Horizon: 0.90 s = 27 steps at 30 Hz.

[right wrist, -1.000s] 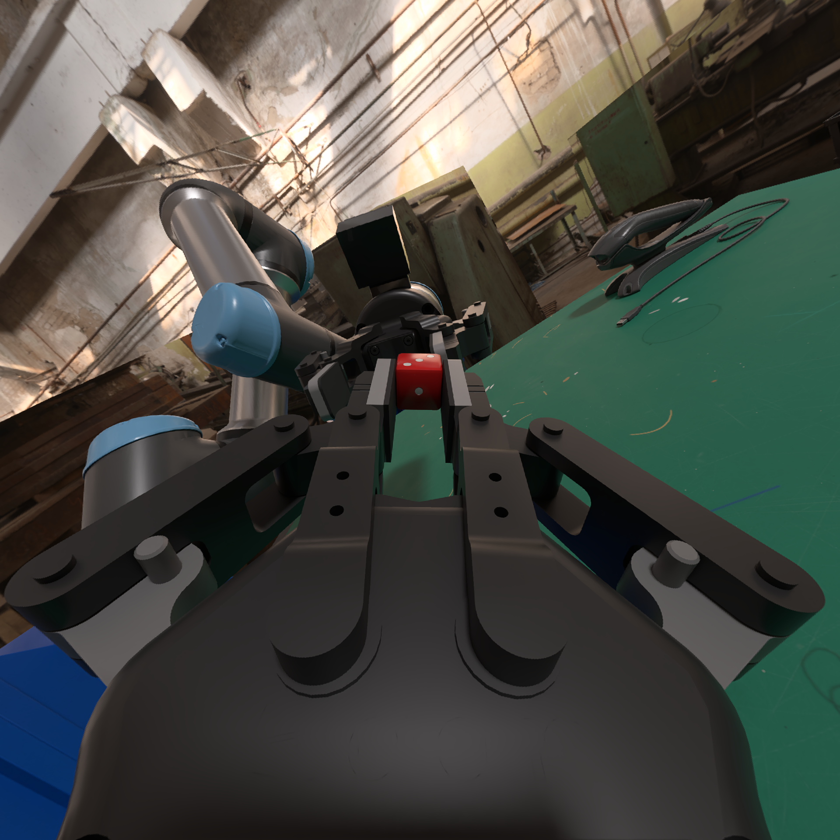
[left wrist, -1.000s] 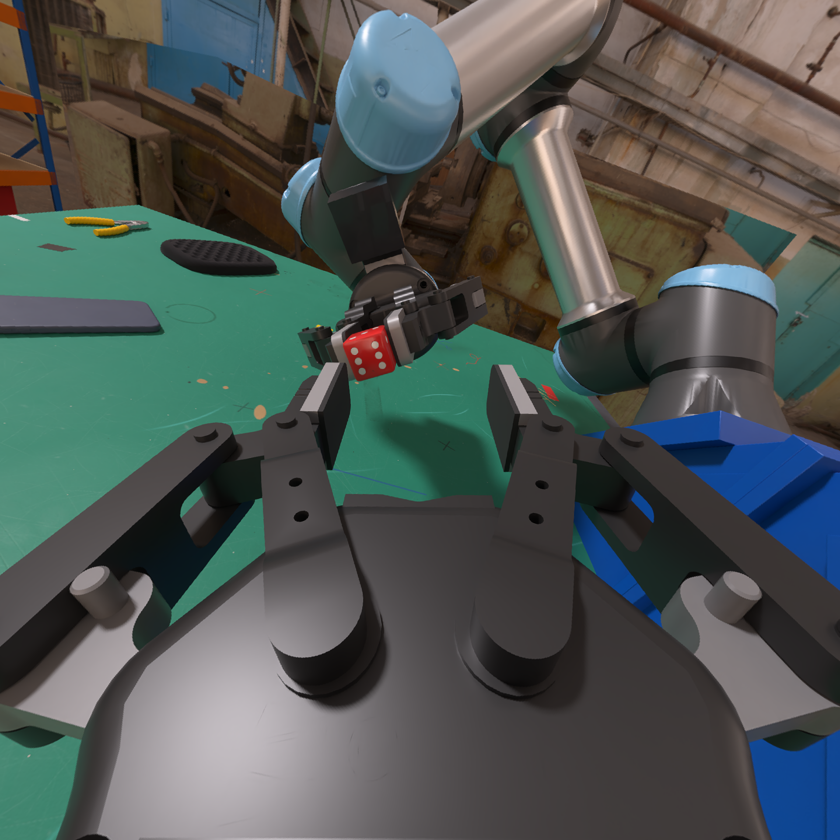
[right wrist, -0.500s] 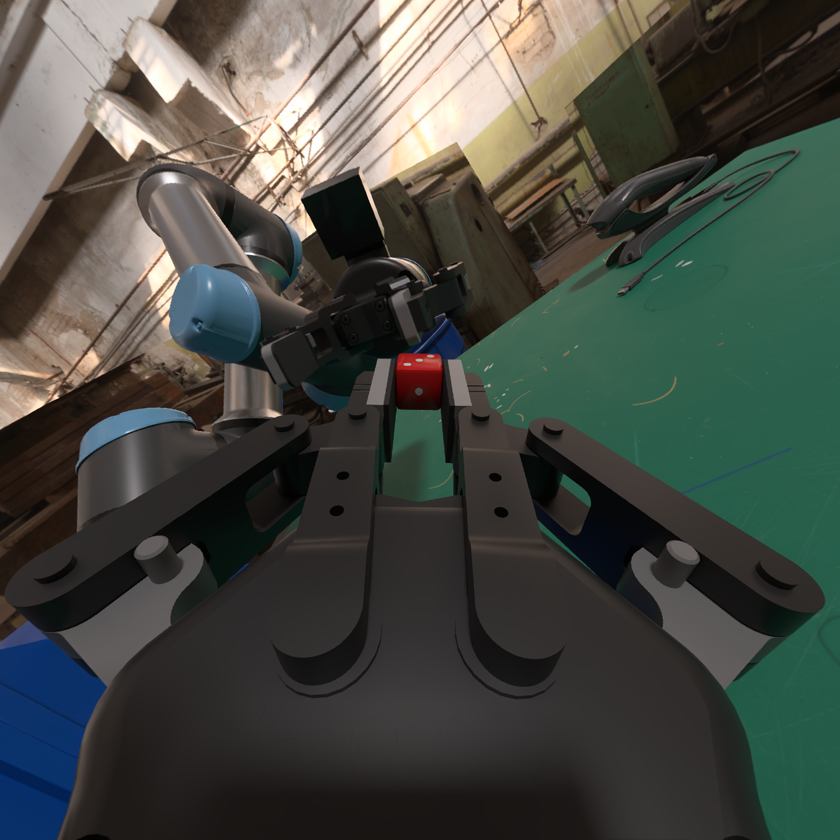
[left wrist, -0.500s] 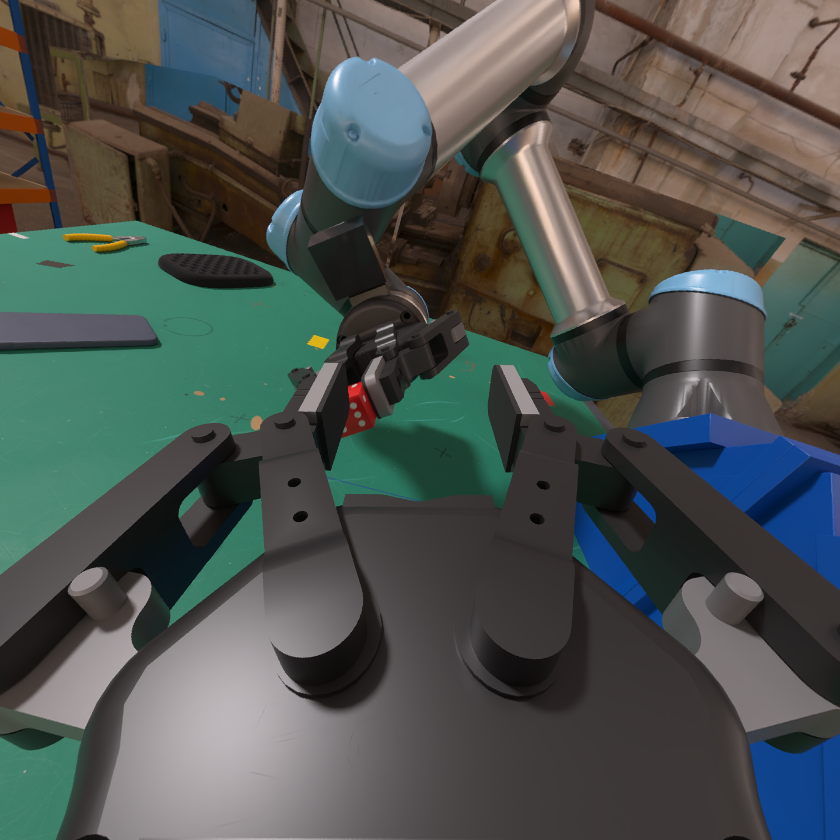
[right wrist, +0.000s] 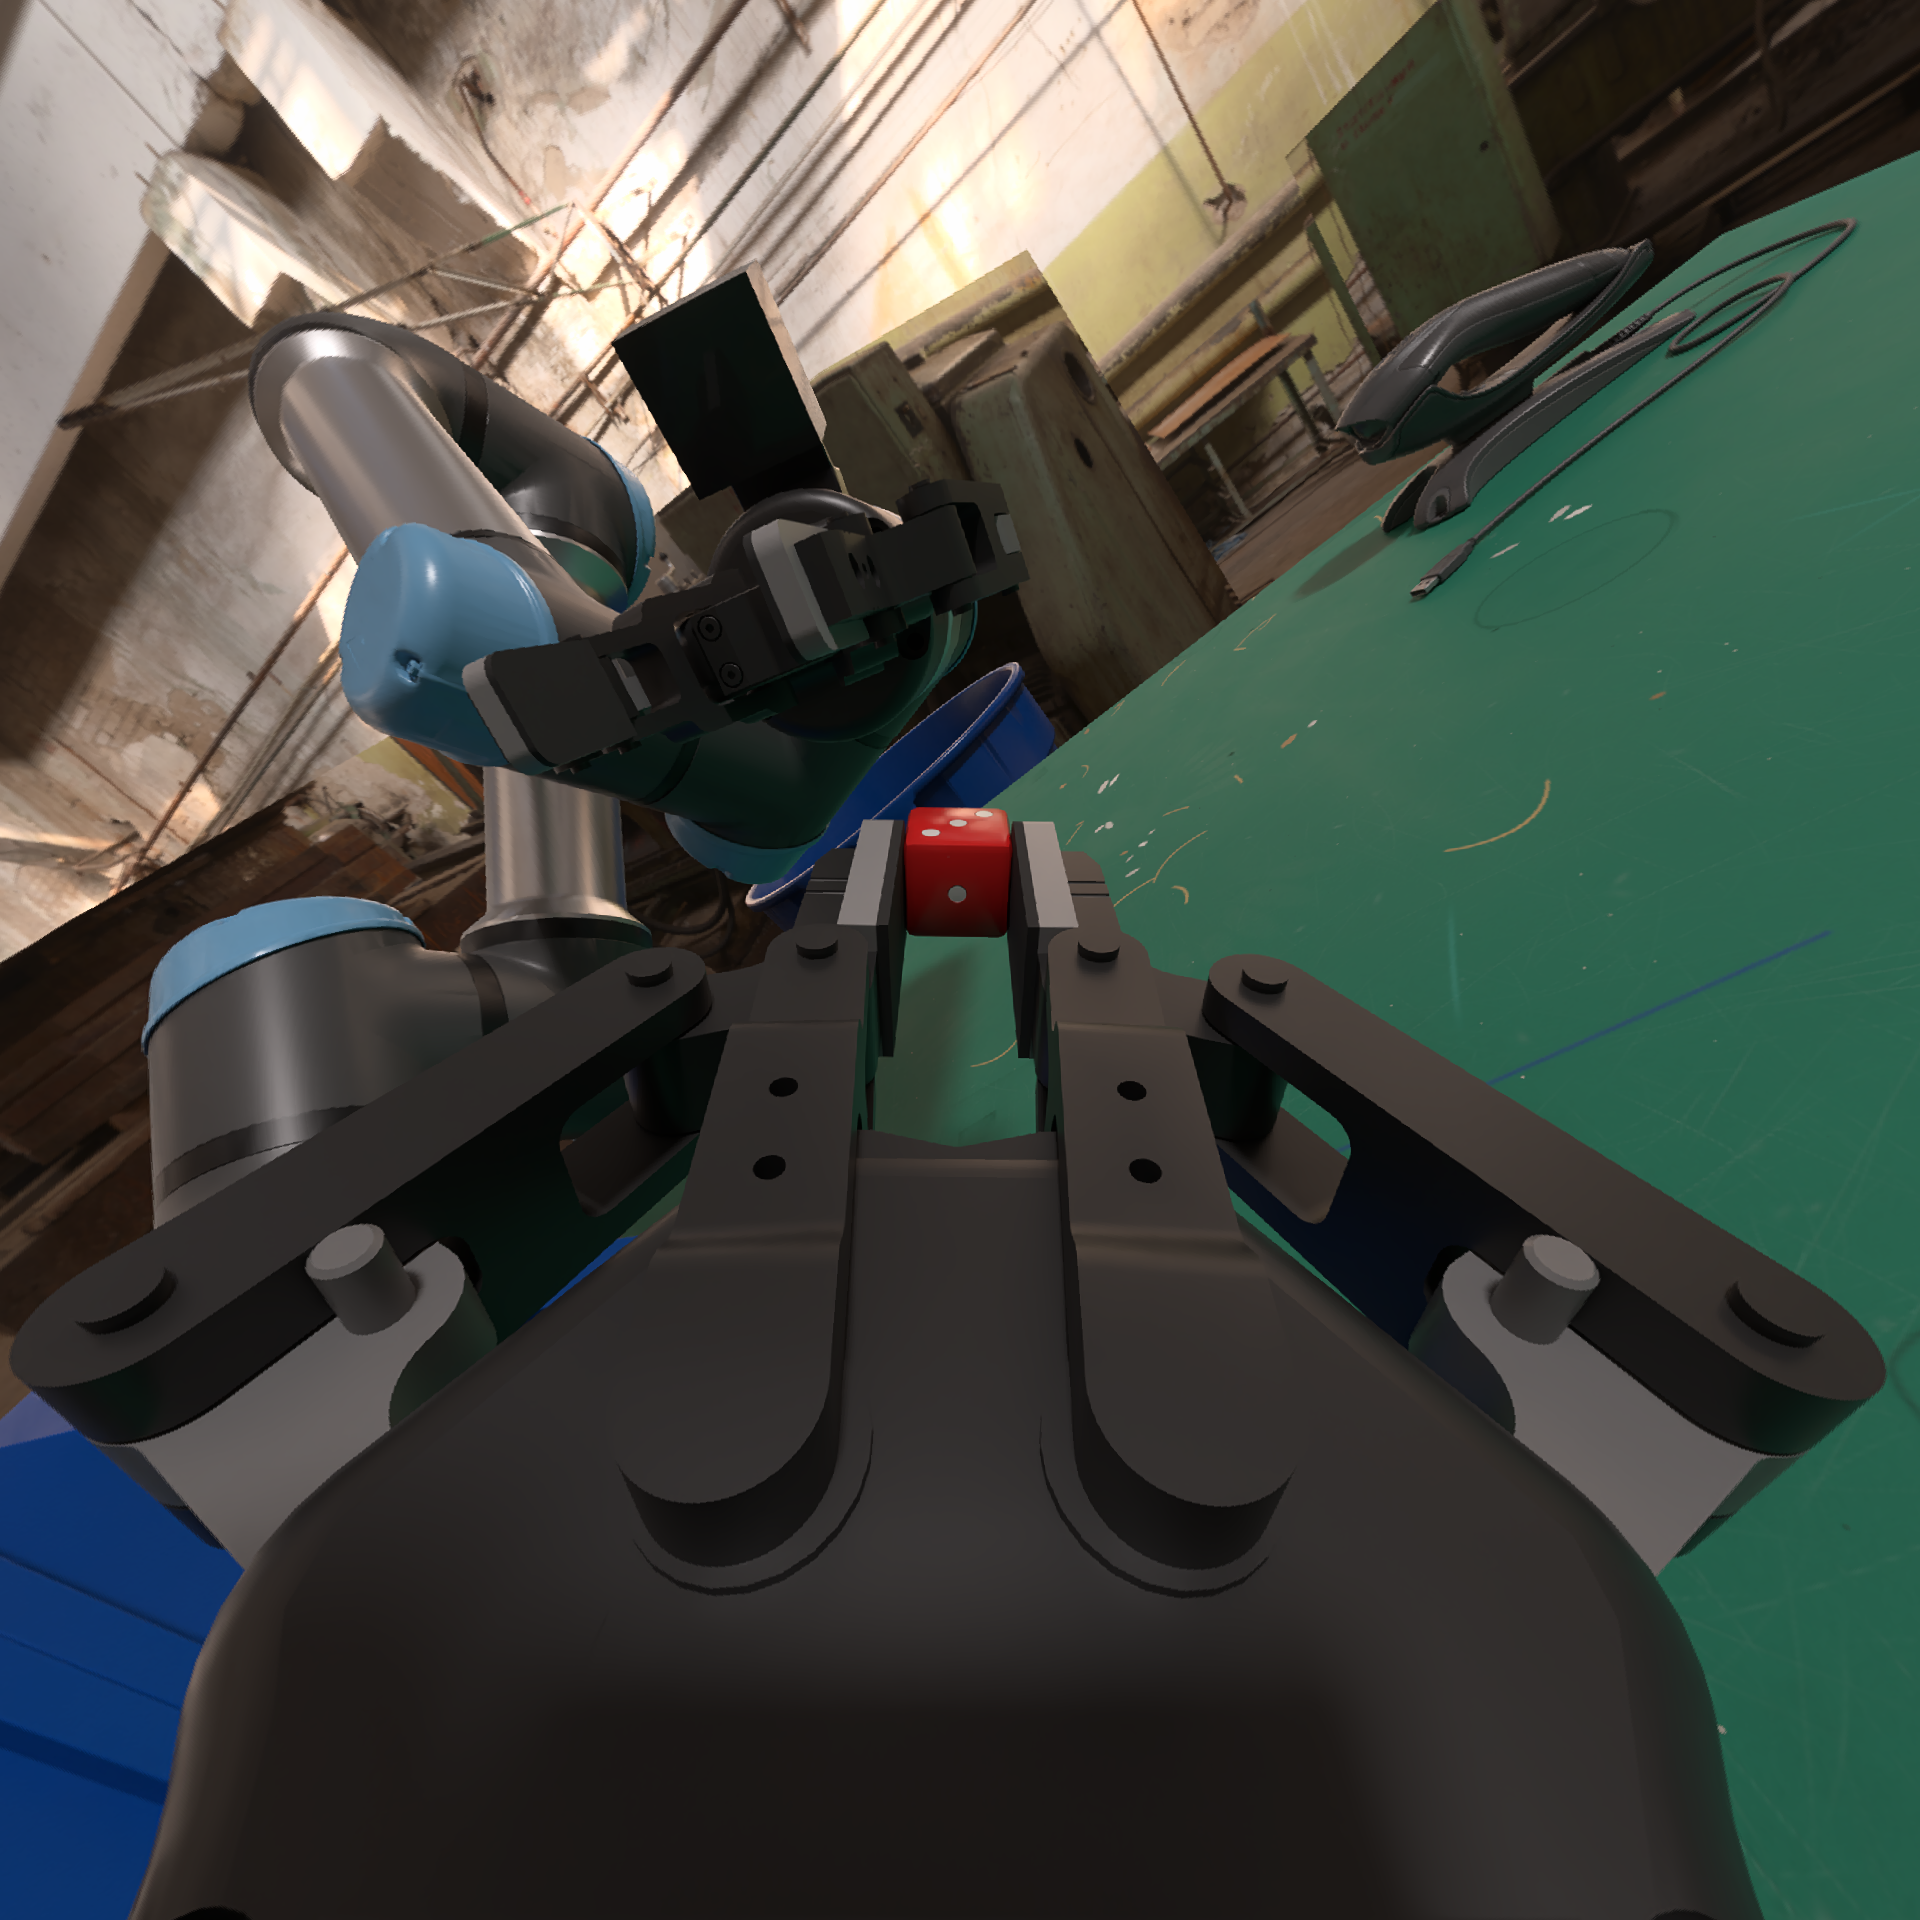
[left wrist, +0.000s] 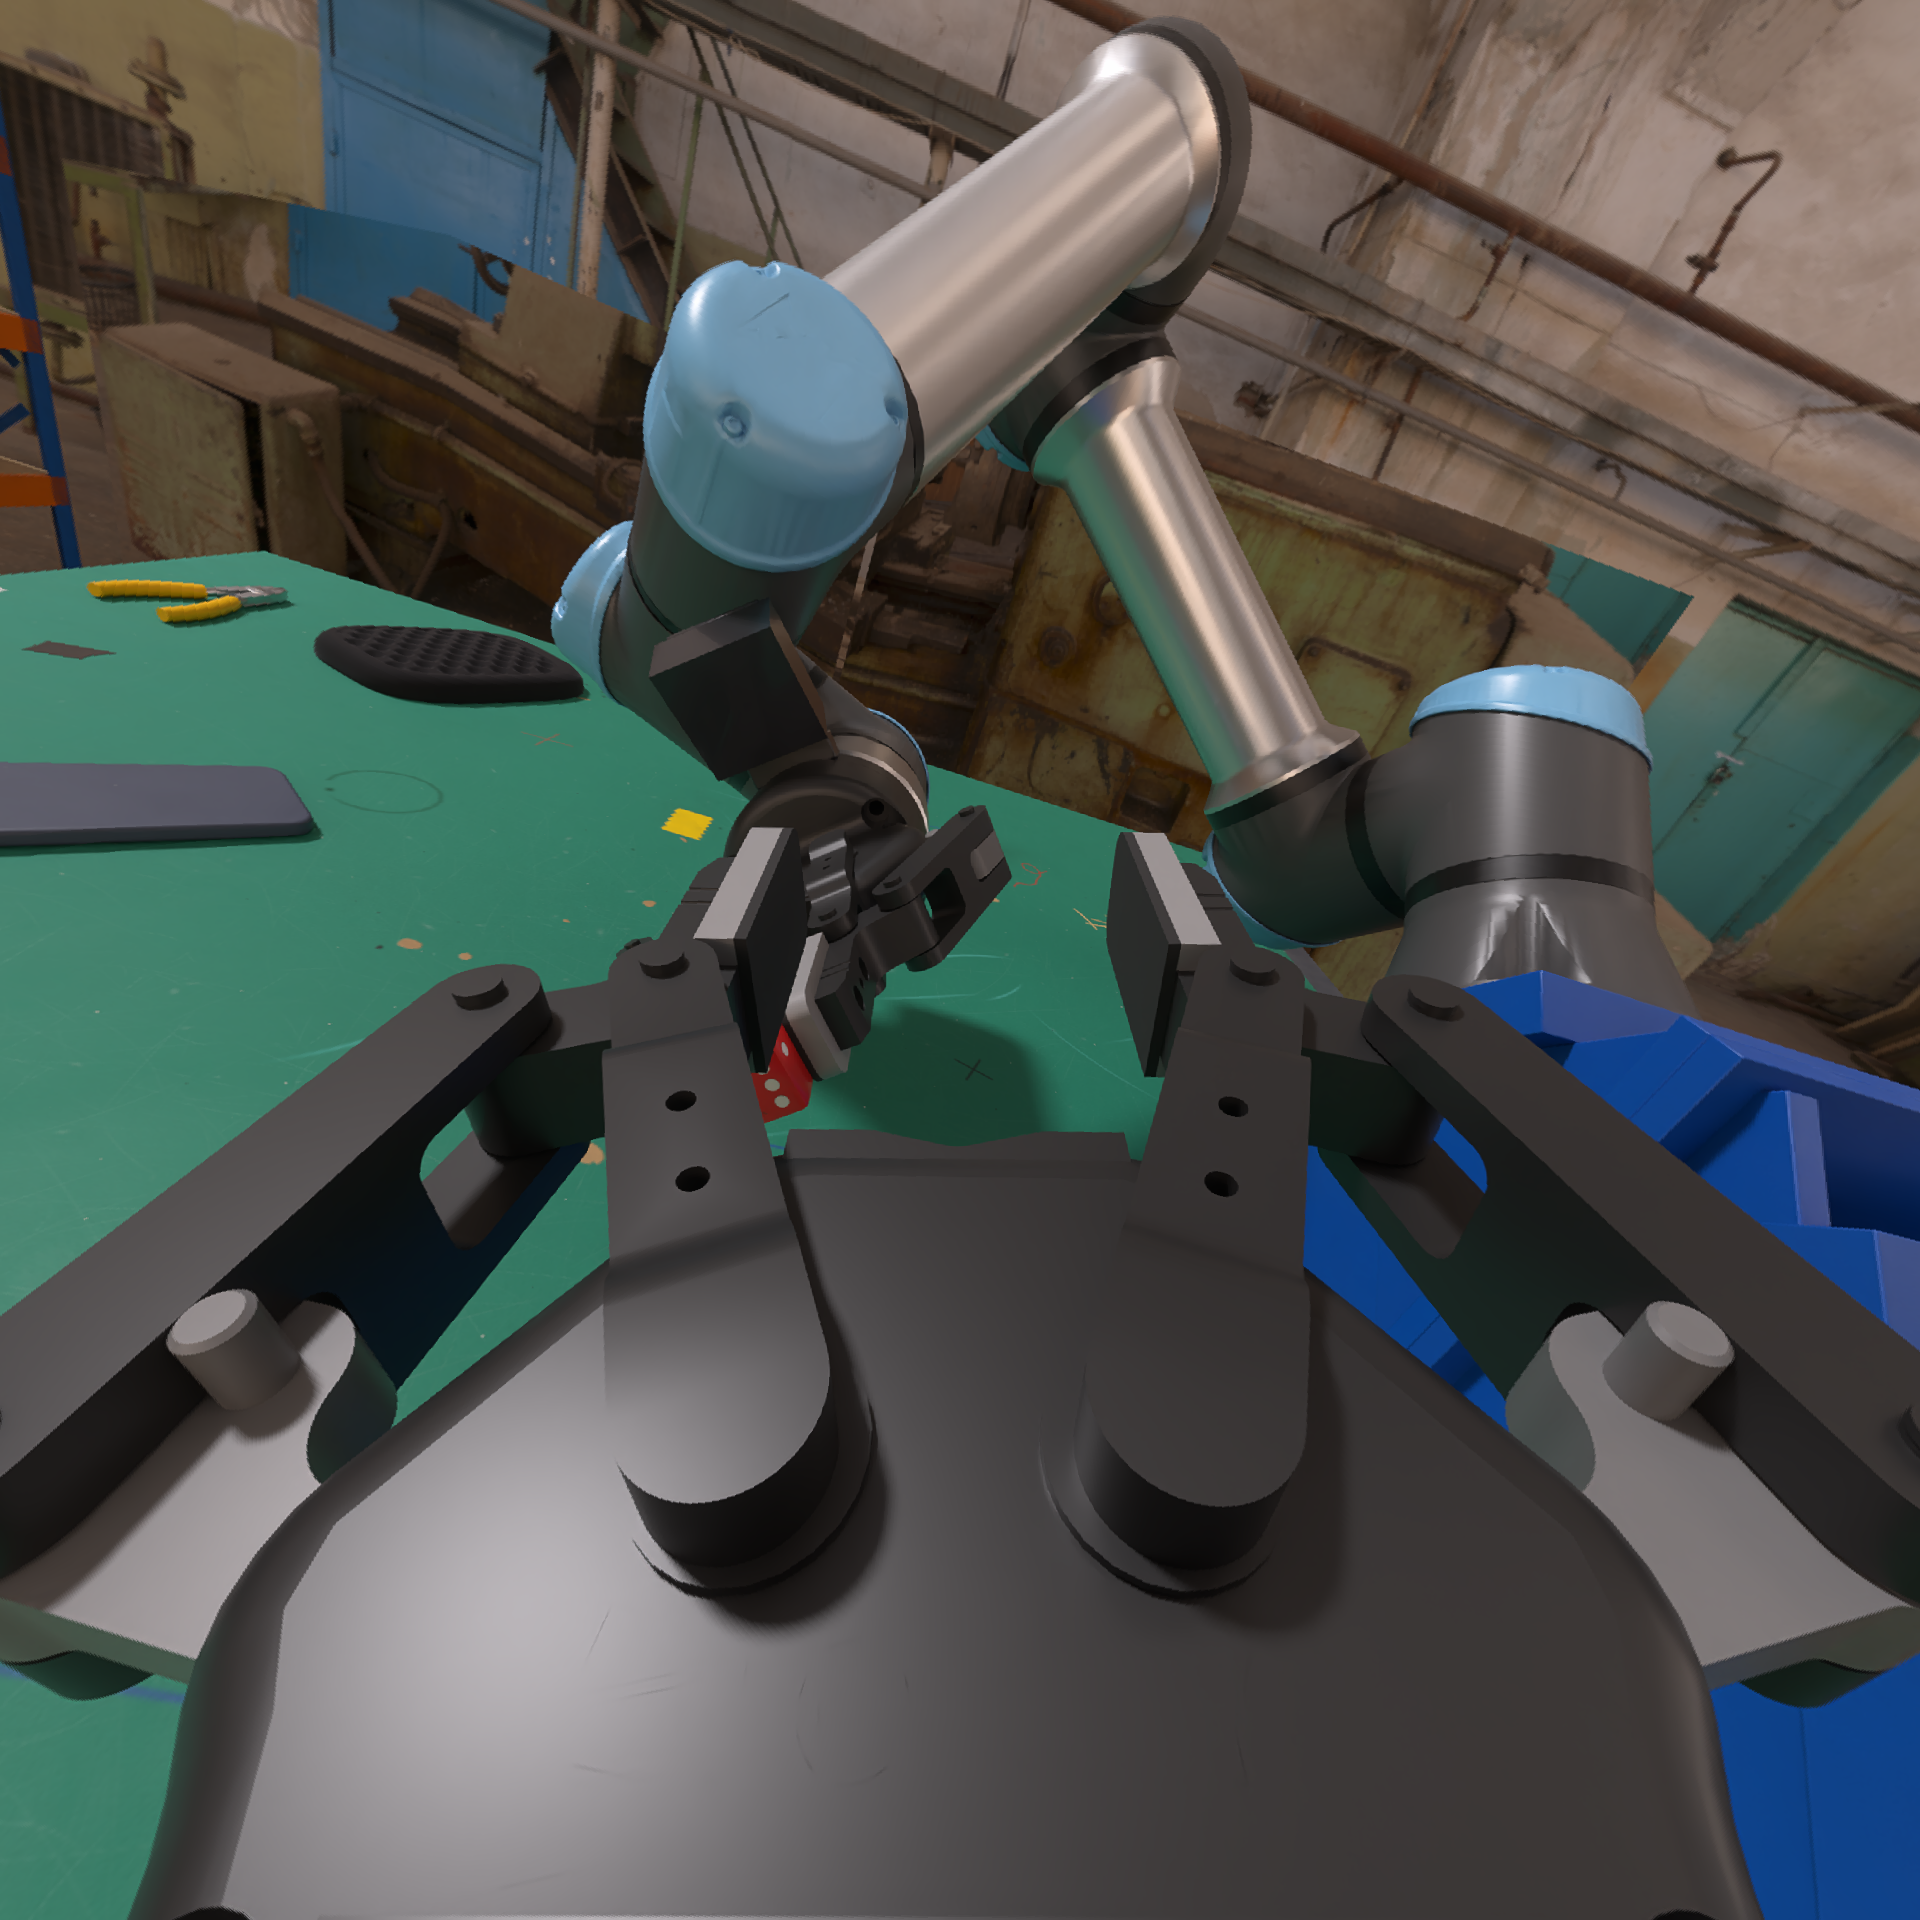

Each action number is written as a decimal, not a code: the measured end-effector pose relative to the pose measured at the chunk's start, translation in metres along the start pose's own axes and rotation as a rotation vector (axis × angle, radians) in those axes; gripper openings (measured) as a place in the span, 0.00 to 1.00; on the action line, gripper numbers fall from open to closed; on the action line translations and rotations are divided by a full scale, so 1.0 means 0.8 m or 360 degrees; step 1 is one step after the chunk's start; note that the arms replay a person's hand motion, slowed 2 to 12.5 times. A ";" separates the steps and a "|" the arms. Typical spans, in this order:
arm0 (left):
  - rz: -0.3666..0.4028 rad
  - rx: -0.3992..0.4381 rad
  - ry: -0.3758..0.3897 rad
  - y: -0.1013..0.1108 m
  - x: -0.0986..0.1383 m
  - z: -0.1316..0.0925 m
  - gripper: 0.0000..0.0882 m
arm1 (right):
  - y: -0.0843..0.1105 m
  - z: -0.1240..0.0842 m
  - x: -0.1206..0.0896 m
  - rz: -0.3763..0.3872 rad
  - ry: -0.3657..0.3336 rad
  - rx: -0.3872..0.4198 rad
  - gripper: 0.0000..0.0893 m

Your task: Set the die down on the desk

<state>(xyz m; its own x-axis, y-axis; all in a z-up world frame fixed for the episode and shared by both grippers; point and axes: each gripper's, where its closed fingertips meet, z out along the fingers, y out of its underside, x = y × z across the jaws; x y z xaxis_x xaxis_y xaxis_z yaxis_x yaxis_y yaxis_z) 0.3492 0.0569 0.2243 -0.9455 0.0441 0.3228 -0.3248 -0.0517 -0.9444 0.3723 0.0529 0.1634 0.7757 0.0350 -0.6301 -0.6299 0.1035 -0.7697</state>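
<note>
A red die [right wrist: 957, 871] with white pips sits clamped between the pads of my right gripper [right wrist: 957, 878], low over the green desk [right wrist: 1455, 935]. In the left wrist view the die [left wrist: 781, 1081] shows partly, behind my left gripper's left finger, still held by the right gripper [left wrist: 805, 1039] near the desk [left wrist: 260, 987]. My left gripper [left wrist: 951, 935] is open and empty, above and behind the die. It also shows in the right wrist view [right wrist: 665, 675], higher up and farther off.
A dark flat pad [left wrist: 145, 802], a black dotted pad [left wrist: 447, 663] and yellow-handled pliers [left wrist: 177, 600] lie at the far left. A grey handheld scanner [right wrist: 1496, 353] with a cable [right wrist: 1621, 416] lies at the far right. Blue arm bases [left wrist: 1662, 1122] border the desk.
My right gripper has carried the die downward towards the desk, tilting over. My left gripper has stayed open and hardly moved.
</note>
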 end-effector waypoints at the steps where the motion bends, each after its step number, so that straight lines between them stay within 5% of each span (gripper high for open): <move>1: 0.0001 0.0002 -0.0004 0.000 0.000 0.000 0.60 | 0.000 0.000 0.000 0.0002 -0.0003 0.0001 0.20; 27: 0.0019 -0.0027 -0.0113 0.005 -0.018 -0.006 0.60 | -0.031 -0.009 -0.023 -0.0061 -0.0065 0.0101 0.20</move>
<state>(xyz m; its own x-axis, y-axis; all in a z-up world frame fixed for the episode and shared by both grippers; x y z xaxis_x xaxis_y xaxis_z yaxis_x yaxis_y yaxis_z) 0.3614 0.0606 0.2154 -0.9489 -0.0273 0.3145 -0.3135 -0.0351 -0.9489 0.3739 0.0429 0.1935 0.8008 0.0703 -0.5947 -0.5972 0.1681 -0.7843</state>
